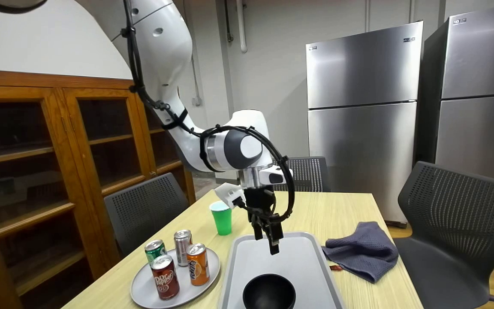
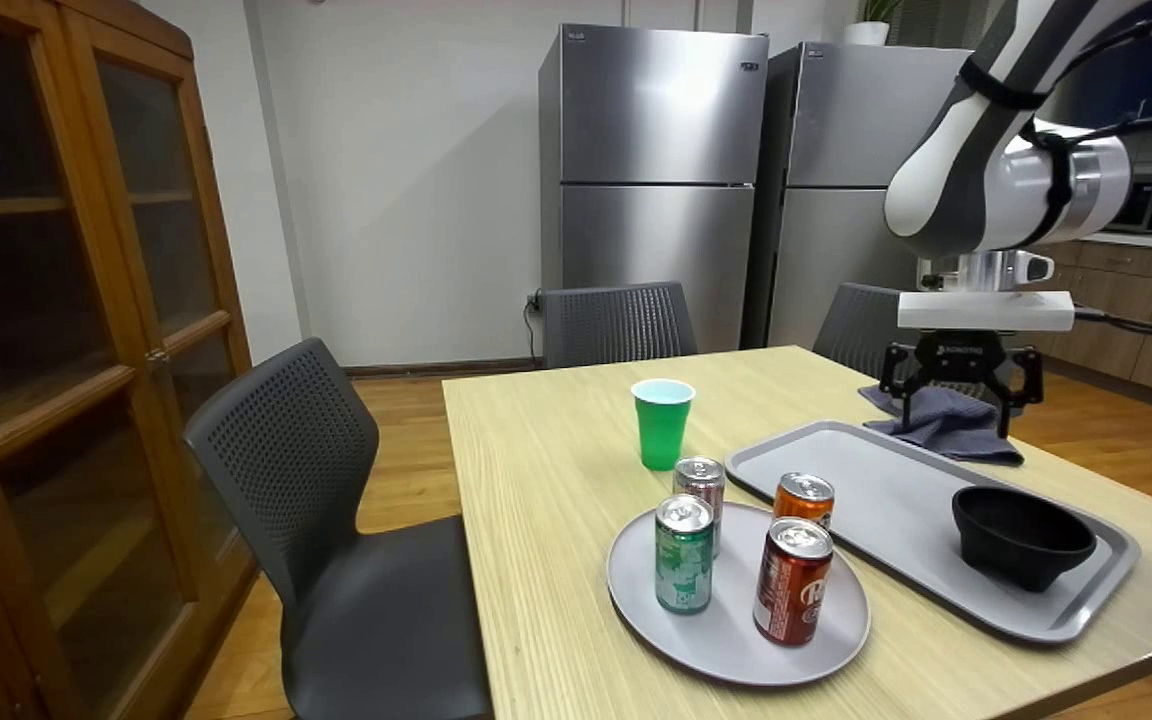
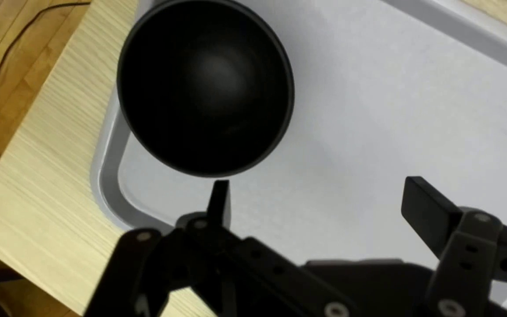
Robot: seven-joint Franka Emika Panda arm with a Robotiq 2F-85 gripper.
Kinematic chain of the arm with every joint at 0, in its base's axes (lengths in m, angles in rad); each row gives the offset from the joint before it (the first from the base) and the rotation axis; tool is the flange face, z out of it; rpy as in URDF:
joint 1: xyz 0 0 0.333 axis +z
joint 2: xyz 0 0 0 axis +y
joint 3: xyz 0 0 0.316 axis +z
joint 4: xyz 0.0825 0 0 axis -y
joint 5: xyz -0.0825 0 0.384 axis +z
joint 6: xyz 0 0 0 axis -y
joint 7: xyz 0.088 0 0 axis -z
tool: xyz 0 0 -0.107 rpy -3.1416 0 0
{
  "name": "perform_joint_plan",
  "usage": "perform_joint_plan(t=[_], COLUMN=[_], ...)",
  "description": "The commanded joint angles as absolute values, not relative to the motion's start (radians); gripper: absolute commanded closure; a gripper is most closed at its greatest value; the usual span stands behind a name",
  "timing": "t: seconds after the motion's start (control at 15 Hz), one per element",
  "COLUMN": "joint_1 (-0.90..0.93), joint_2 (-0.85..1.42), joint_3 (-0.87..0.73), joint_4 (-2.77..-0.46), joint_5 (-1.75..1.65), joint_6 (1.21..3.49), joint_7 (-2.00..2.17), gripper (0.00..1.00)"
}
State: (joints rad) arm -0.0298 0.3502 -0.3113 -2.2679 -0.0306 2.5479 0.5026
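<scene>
One bowl [image 3: 205,88] below, beside the fingers [image 3: 429,213]

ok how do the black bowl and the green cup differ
The black bowl is wide and low; the green cup is narrow and taller. The bowl is black inside, the cup pale. The bowl sits on the gray tray, the cup directly on the table. Both stand upright, open-topped.
</scene>
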Motion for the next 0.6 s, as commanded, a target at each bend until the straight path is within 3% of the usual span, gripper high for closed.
perform_joint_plan(t=[0.0, 0.53], joint_1=[-0.030, -0.026], joint_2=[0.264, 0.265], joint_3=[-0.306, -0.317], joint_4=[-2.401, -2.497], joint_5=[-0.029, -0.024], joint_6=[2.618, 2.744], joint_7=[0.542, 0.603], gripper=[0.00, 0.00])
